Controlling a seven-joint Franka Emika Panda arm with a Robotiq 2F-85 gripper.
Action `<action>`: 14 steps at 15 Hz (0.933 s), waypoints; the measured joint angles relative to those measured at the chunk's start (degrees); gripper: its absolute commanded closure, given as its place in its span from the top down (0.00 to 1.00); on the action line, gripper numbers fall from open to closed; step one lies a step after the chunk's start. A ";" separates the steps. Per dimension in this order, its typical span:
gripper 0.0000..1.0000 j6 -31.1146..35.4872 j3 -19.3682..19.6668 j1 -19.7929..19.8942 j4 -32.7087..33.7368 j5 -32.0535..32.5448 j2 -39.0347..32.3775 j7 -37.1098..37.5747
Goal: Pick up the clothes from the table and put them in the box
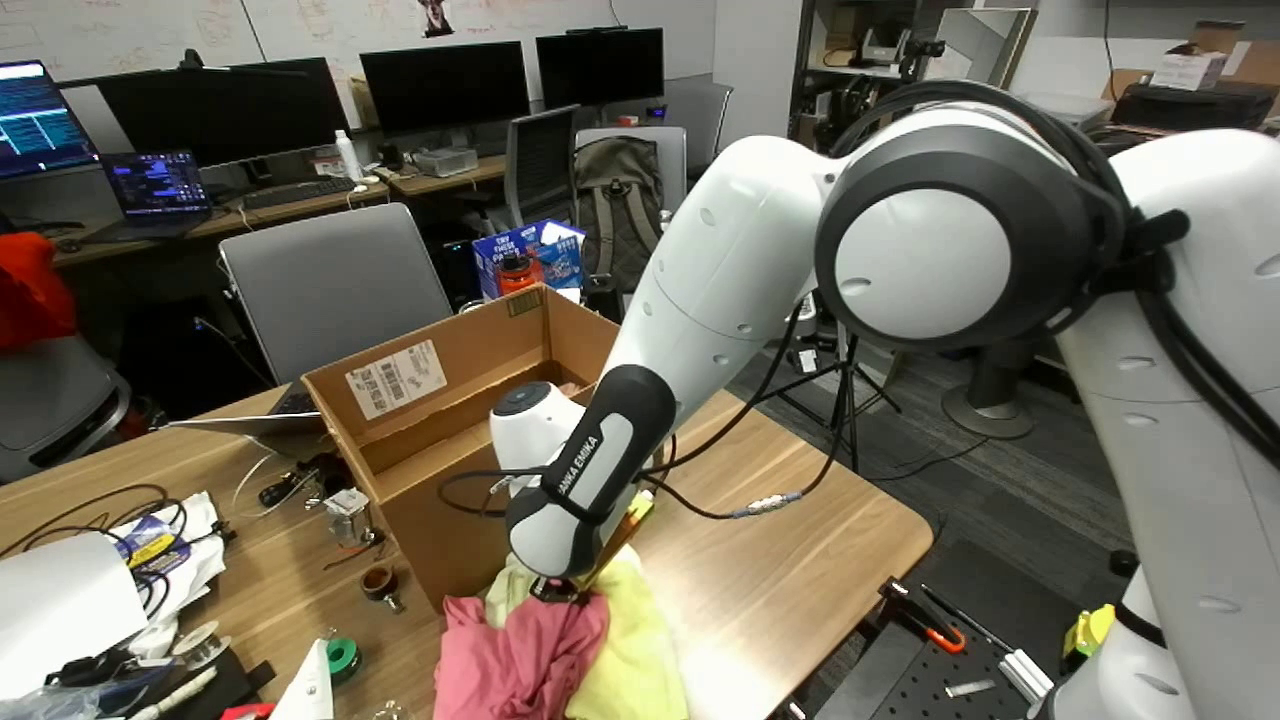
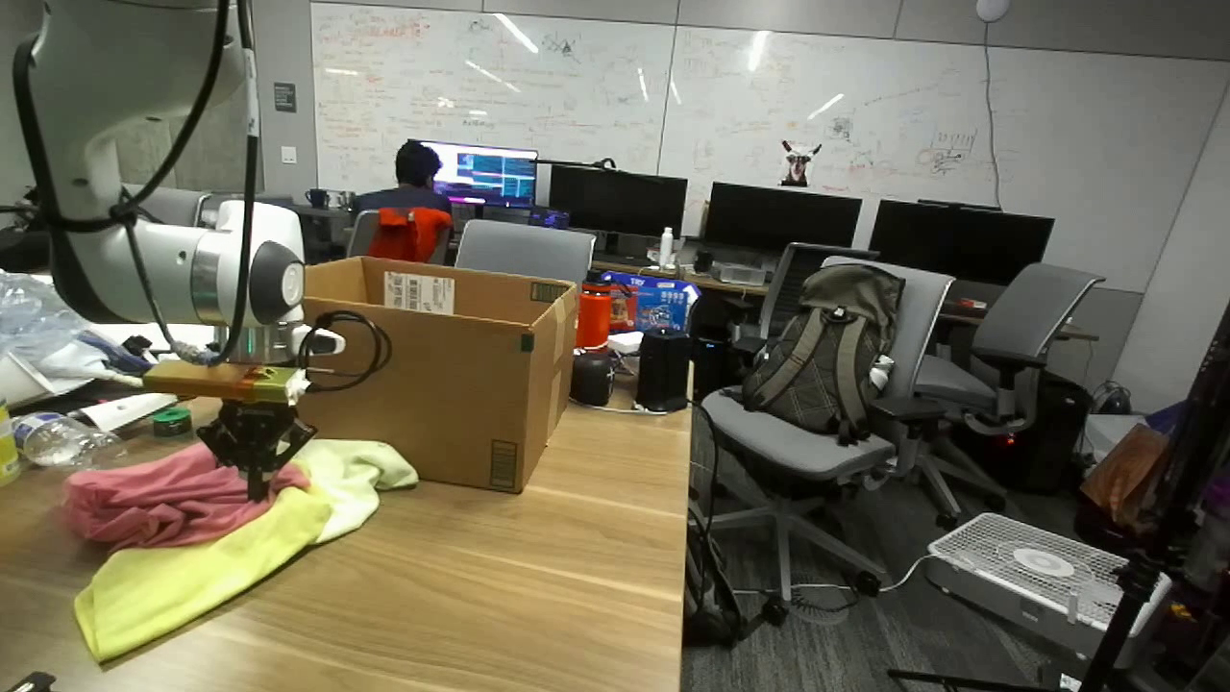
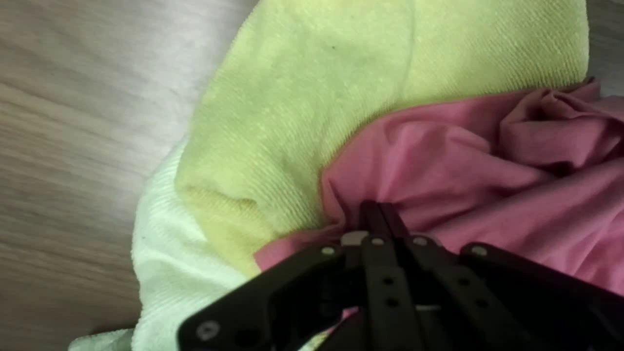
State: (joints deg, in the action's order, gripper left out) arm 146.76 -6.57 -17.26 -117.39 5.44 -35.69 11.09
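- Jaws clenched against the pink garment point(image 3: 448, 161); whether fabric is pinched, cannot tell.
- Wrist view: yellow garment point(image 3: 312, 112), 11 o'clock from jaws.
- In an exterior view, box point(image 2: 442, 404) at garments' 2 o'clock on tabletop point(image 2: 538, 577).

The arm point(image 1: 690, 290) hid part of the box point(image 1: 440, 545) from me, while the wrist view cropped the pink cloth point(image 3: 487, 185)!

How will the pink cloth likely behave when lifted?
Likely floppy: the pink cloth lies in loose, soft folds, so it should droop. The bulk would probably trail, since the shut fingers meet it near one edge. It might tug the yellow cloth a little, as the pink lies partly on top of it.
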 measured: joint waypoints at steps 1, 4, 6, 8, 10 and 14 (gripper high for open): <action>0.00 0.15 0.08 0.00 0.12 0.00 0.03 0.00; 0.00 1.08 0.18 0.00 0.26 0.00 0.46 0.00; 0.00 1.71 0.19 0.00 0.28 0.00 1.45 0.01; 0.00 2.47 0.18 -0.01 0.25 0.00 3.16 0.04; 0.00 3.37 0.18 -0.07 0.11 0.00 5.37 0.11; 0.00 4.87 0.18 -0.46 -0.16 0.15 10.01 0.73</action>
State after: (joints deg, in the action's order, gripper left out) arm 151.63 -6.39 -17.72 -117.55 5.60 -25.68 11.82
